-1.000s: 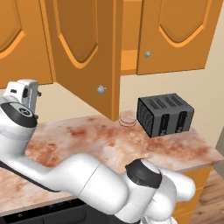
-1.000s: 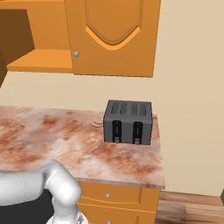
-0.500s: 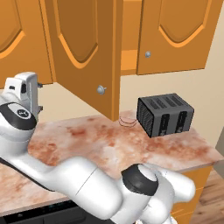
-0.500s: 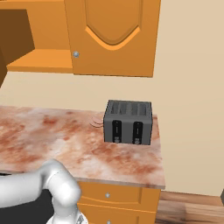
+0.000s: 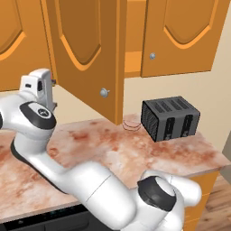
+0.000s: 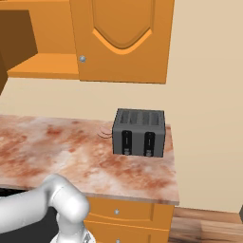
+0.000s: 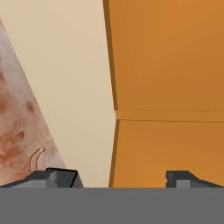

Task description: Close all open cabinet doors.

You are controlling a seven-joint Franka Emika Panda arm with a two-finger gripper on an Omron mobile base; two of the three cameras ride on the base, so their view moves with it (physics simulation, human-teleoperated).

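Claw [image 7: 111, 177] is spread wide, nothing between the fingers, touching nothing visible. In the hand view its two dark fingertips [image 7: 183, 178] sit at the bottom edge, far apart, facing orange wood on the right half and beige wall in the middle; a strip of marbled counter [image 7: 11, 118] runs down the left side.

Left base view: the hand sits at middle left of the frame, raised above the counter, just beside the front face of the open cabinet door [image 5: 85, 49]. That door stands swung out from upper centre, silver knob [image 5: 104, 92] at its lower right corner. To its right, a closed cabinet door [image 5: 182, 36] in the upper right, with the open cabinet interior showing between them.

Right base view gives what the left doesn't: the closed door face-on at top centre, the cabinet's open shelf [image 6: 45, 64] at upper left, base drawers [image 6: 126, 213] under the counter edge. Toaster [image 6: 139, 132] at centre frame, on the counter near its right end.
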